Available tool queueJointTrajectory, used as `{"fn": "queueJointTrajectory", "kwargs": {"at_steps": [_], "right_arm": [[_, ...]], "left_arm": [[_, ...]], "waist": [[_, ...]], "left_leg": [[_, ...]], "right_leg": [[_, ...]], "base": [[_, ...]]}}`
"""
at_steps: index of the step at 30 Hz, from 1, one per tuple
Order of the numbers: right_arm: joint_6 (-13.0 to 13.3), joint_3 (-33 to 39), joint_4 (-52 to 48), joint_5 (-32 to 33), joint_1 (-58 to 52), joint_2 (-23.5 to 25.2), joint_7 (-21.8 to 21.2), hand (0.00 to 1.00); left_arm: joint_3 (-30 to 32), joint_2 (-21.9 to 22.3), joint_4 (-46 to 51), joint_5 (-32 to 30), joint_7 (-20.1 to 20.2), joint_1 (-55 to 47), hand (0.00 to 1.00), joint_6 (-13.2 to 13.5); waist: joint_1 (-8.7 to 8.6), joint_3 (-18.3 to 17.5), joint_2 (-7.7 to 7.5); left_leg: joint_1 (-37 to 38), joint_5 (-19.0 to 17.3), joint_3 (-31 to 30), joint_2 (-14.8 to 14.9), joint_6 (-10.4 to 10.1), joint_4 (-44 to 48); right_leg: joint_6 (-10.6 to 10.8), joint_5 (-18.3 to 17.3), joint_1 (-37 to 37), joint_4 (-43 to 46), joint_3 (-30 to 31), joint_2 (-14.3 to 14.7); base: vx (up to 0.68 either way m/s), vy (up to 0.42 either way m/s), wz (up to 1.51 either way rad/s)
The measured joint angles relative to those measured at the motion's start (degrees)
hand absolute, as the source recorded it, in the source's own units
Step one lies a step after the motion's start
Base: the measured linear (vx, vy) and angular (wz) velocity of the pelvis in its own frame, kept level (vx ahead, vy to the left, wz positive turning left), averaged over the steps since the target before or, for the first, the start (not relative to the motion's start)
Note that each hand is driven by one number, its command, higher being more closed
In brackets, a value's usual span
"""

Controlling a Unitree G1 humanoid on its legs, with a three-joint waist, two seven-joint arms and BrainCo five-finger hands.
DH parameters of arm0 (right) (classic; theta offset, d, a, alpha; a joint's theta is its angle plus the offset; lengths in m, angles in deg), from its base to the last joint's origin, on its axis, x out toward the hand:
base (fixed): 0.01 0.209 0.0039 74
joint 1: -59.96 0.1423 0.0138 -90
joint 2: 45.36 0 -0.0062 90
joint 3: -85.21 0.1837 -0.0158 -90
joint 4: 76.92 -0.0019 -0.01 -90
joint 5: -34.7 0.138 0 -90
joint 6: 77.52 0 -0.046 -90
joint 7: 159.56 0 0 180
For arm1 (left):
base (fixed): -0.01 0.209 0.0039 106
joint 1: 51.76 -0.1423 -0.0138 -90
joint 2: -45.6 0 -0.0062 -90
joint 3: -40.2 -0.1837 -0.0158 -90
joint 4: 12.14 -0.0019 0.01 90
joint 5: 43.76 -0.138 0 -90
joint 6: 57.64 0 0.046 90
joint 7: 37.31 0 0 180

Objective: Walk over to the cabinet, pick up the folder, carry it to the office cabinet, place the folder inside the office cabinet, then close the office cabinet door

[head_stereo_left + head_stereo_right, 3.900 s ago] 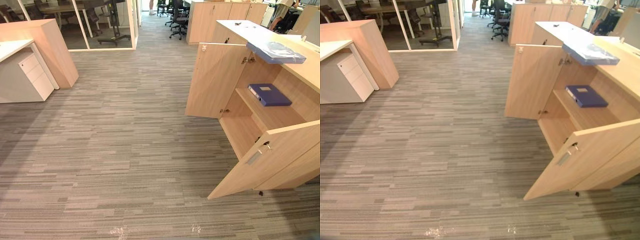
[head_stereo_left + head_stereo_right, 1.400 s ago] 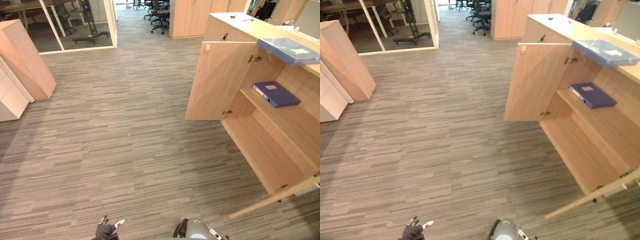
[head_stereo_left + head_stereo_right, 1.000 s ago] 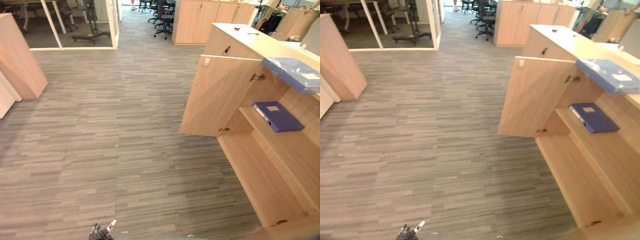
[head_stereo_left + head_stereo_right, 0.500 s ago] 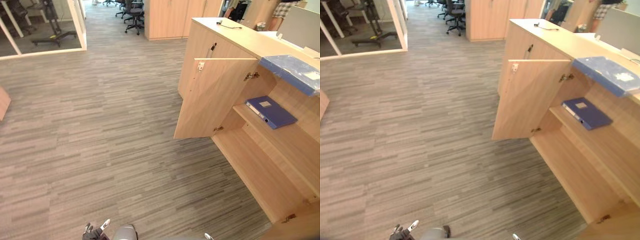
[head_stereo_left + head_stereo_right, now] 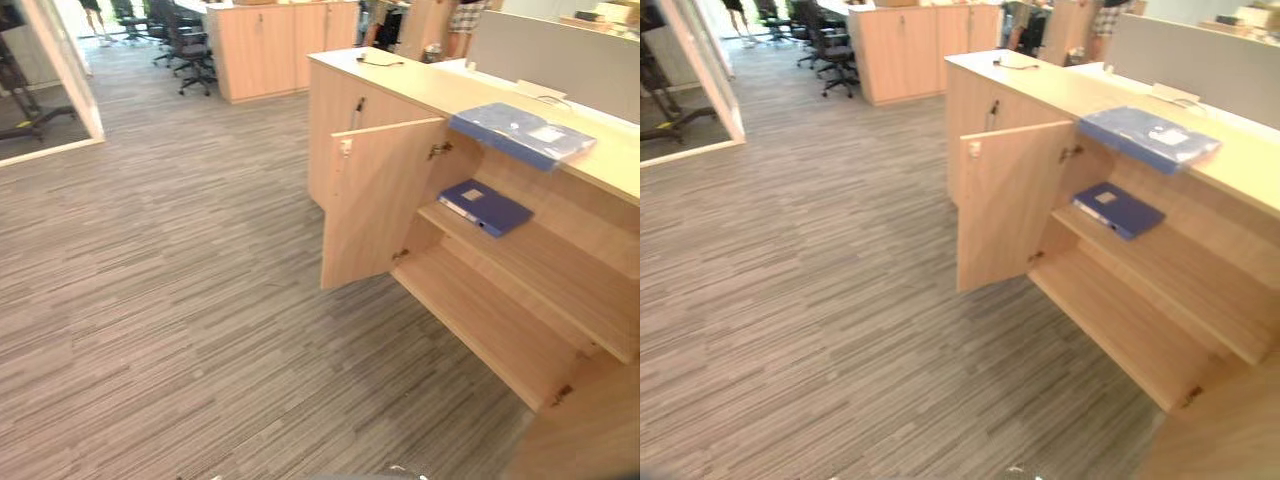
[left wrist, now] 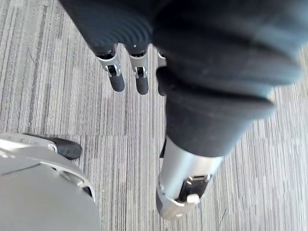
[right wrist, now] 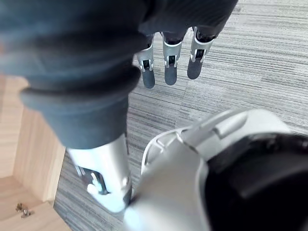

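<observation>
Now the head views have swung round as the robot walks, so the open office cabinet sits nearer and more central than a moment ago; the furniture itself has not moved. Its far door stands wide open. A dark blue folder lies flat on the inner shelf, and a paler blue folder in a clear sleeve rests on the cabinet top just above. The left hand and right hand hang over grey carpet, fingers straight, holding nothing. The approach looks nearly done; picking up a folder, probably the one on top, has not yet begun.
</observation>
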Motion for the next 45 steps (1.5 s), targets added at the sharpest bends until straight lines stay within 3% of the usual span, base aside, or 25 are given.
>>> {"fn": "queueJointTrajectory", "kwargs": {"at_steps": [1,5,8,9,10,11,12,13,16,19,20,21,22,24,25,26,28,32,33,35,38,40,42,44,45], "right_arm": [[-0.1,-0.1,0.1,0.0,-0.4,0.2,0.0,0.00],[-0.1,0.8,-2.0,0.0,-1.4,0.1,0.0,0.00],[-0.1,1.7,-2.1,0.0,-1.9,0.3,0.0,0.00],[-0.1,1.5,-2.3,0.0,-2.1,0.3,0.0,0.00],[-0.1,1.4,-2.9,0.0,-2.3,0.5,0.0,0.00],[-0.1,1.4,-3.0,0.0,-2.3,0.5,0.0,0.00],[-0.1,0.8,-3.6,0.0,-2.3,0.1,0.1,0.00],[-0.1,0.3,-3.7,0.0,-1.8,-0.4,0.1,0.00],[-0.1,-0.7,-3.3,0.0,0.6,-0.6,0.1,0.00],[-0.1,-1.0,-1.4,0.0,3.0,-1.1,0.4,0.00],[0.0,-1.8,-1.5,0.0,3.3,-1.4,0.6,0.00],[0.1,-2.4,-1.4,-0.1,3.3,-1.9,0.6,0.00],[0.0,-3.8,-1.1,-0.1,3.2,-1.2,0.7,0.00],[0.1,-5.3,-0.5,-0.5,4.7,-0.2,0.5,0.00],[0.2,-5.3,-0.4,-1.0,5.0,-0.1,0.5,0.00],[0.3,-5.3,-0.4,-1.9,5.6,0.2,0.4,0.00],[0.5,-5.3,-0.3,-2.3,5.5,0.9,0.0,0.00],[0.2,-5.3,0.2,-2.4,4.9,-0.2,-0.2,0.00],[0.1,-5.3,0.1,-2.5,4.8,-1.0,-0.3,0.00],[-0.1,-5.3,-0.7,-2.5,4.6,-1.6,-0.5,0.00],[0.4,-5.7,-2.1,-2.5,3.3,-1.5,-0.6,0.00],[0.7,-6.8,-2.1,-2.5,3.4,-1.8,-0.7,0.00],[0.9,-7.9,-2.1,-2.5,4.2,-2.1,-0.7,0.00],[0.9,-8.1,-2.1,-2.5,4.7,-2.1,-0.6,0.00],[0.8,-8.3,-2.2,-3.0,4.8,-1.7,-0.5,0.00]], "left_arm": [[0.0,0.1,-0.2,-0.6,0.0,0.9,0.00,-0.3],[0.6,3.1,2.2,-2.9,0.2,3.2,0.00,-0.6],[3.7,4.7,3.4,-4.3,0.6,3.3,0.00,-0.9],[5.2,4.9,3.6,-4.3,0.8,3.3,0.00,-1.3],[7.1,5.3,4.0,-4.3,0.8,3.3,0.00,-1.6],[7.3,5.3,4.1,-4.2,0.8,3.4,0.00,-1.6],[9.4,5.8,4.7,-3.5,0.7,2.5,0.00,-1.6],[9.4,5.8,5.0,-3.0,0.7,2.1,0.00,-1.6],[9.2,5.3,4.9,-2.5,0.4,2.1,0.00,-1.3],[9.4,5.4,4.8,-1.0,0.0,2.1,0.00,-0.3],[9.3,5.5,4.7,-0.9,-0.2,1.9,0.00,-0.1],[9.3,5.6,4.2,-0.6,-0.4,1.7,0.00,0.0],[9.3,4.6,3.7,-0.2,-0.8,1.6,0.00,0.0],[8.6,3.5,3.3,0.5,-1.1,2.6,0.00,0.6],[8.4,3.3,2.9,0.6,-1.1,2.8,0.00,0.4],[7.9,3.2,2.4,0.5,-1.1,3.0,0.00,0.5],[6.8,2.2,1.0,0.1,-1.1,2.8,0.00,0.5],[5.5,1.5,0.9,-2.9,-1.1,1.4,0.00,0.4],[5.5,1.5,0.9,-4.0,-1.1,1.3,0.00,0.4],[5.7,1.2,0.9,-5.0,-1.1,0.6,0.00,0.4],[6.2,2.1,0.9,-5.5,-1.1,-1.2,0.00,0.3],[6.1,3.0,1.0,-6.0,-1.1,-1.3,0.00,-0.1],[5.9,3.2,1.0,-5.9,-1.2,-0.1,0.00,-0.2],[5.8,3.1,1.1,-5.9,-1.3,2.3,0.00,-0.2],[5.5,2.9,2.0,-6.0,-1.3,4.1,0.00,-0.2]], "waist": [[-0.29,0.4,-0.48],[-1.36,0.2,1.28],[-1.59,-0.6,2.22],[-1.90,-0.9,2.28],[-2.01,-0.8,2.66],[-1.97,-0.8,2.68],[-1.13,-0.8,3.23],[-0.68,-0.9,3.46],[0.15,-0.8,3.01],[0.78,0.0,2.79],[1.14,0.0,2.97],[1.70,0.0,3.02],[1.93,-0.5,1.74],[1.94,-0.9,-0.13],[1.96,-1.0,-0.22],[2.06,-1.1,-0.04],[2.31,-1.4,-0.18],[2.15,-2.1,0.23],[2.22,-2.1,1.06],[2.20,-2.0,1.63],[1.59,-2.5,2.30],[1.55,-2.5,2.27],[0.93,-1.7,2.36],[0.83,-0.8,2.07],[0.74,0.0,0.66]], "left_leg": [[0.5,-0.6,0.2,0.6,-1.1,0.9],[1.0,-1.3,0.8,4.3,-3.5,0.8],[1.7,-3.8,1.2,8.7,-6.9,4.9],[-0.5,-6.7,1.2,11.5,-7.6,12.6],[-4.7,-8.3,0.7,14.9,-6.6,24.8],[-5.3,-8.3,0.6,15.3,-6.6,26.5],[-10.9,-7.1,-1.9,19.1,-5.2,42.9],[-14.1,-8.3,-3.1,19.5,-5.4,51.1],[-19.0,-11.0,-4.3,15.8,-4.0,53.1],[-23.8,-13.0,-9.1,9.2,-1.7,40.9],[-24.0,-10.6,-14.2,6.5,-1.1,30.6],[-23.2,-3.1,-17.3,5.3,-4.4,26.2],[-22.0,-3.5,-17.2,3.2,-4.2,26.0],[-22.3,-3.5,-22.9,-0.5,-4.3,26.2],[-22.0,-3.6,-22.4,-0.8,-4.2,26.1],[-20.8,-3.6,-21.1,-0.9,-4.0,25.1],[-17.6,-3.3,-19.3,-1.7,-3.1,21.4],[-12.4,-1.8,-14.2,-4.1,-0.7,13.3],[-11.2,-1.5,-13.3,-4.3,-0.2,11.3],[-8.1,-1.1,-11.2,-4.5,0.5,7.9],[-3.1,-0.8,-9.6,-4.3,1.6,2.4],[-1.9,-0.4,-9.5,-3.8,2.0,0.6],[-2.1,-0.6,-9.5,-0.7,1.8,1.0],[-2.3,-1.0,-10.0,0.8,1.1,1.5],[-2.6,-1.6,-10.4,0.3,0.2,2.7]], "right_leg": [[-1.7,-0.2,0.3,0.5,-0.6,0.6],[-2.6,-2.8,0.7,-0.7,-1.5,4.8],[-2.6,-3.9,3.9,-4.5,-1.4,9.9],[-1.9,-4.9,5.4,-5.7,-1.1,11.8],[-2.0,-5.3,6.9,-6.7,-0.5,13.5],[-2.0,-5.3,7.0,-6.8,-0.3,13.6],[-3.2,-5.6,9.4,-7.7,2.5,15.7],[-3.9,-6.2,10.4,-7.8,4.8,16.0],[-2.9,-5.7,11.9,-8.7,10.2,14.5],[-1.8,-5.2,13.5,-8.5,15.1,9.7],[0.0,-4.8,13.9,-8.0,16.2,8.0],[2.1,-4.7,14.4,-7.9,17.0,7.1],[3.2,-3.8,14.8,-8.9,17.5,5.2],[2.1,0.7,13.7,-13.6,17.8,4.7],[1.7,2.0,13.9,-14.1,17.7,4.4],[2.5,5.2,14.0,-15.0,18.6,3.8],[3.2,8.2,13.9,-15.9,20.7,2.4],[4.3,9.3,10.5,-13.1,24.1,-1.8],[4.9,9.7,7.9,-9.5,24.2,-2.9],[4.2,10.2,4.2,-2.3,23.8,-4.7],[1.1,12.0,2.0,4.2,19.3,-6.6],[0.7,10.5,0.6,5.9,18.4,-6.2],[2.0,2.1,-2.6,8.4,16.6,-0.6],[2.1,0.0,-3.7,7.0,14.0,3.0],[1.9,0.0,-3.0,1.9,13.2,4.0]], "base": [[0.05,-0.197,-0.19],[0.20,-0.263,-0.09],[0.22,-0.159,-0.18],[0.29,-0.160,-0.21],[0.29,-0.141,-0.20],[0.22,-0.052,-0.61],[0.27,0.021,-0.91],[0.29,0.062,-1.12],[0.33,0.164,-1.09],[0.35,0.344,-0.98],[0.34,0.417,-0.76],[0.37,0.421,-0.77],[0.36,0.367,-0.50],[0.29,0.307,-0.31],[0.18,0.233,-0.33],[0.18,0.246,-0.40],[0.15,0.239,-0.55],[0.04,0.158,-0.66],[-0.04,0.093,-0.67],[-0.07,0.078,-0.62],[-0.08,0.051,-0.45],[0.00,-0.016,-0.41],[0.04,-0.149,-0.32],[0.01,-0.236,-0.02],[0.00,-0.263,0.28]]}}
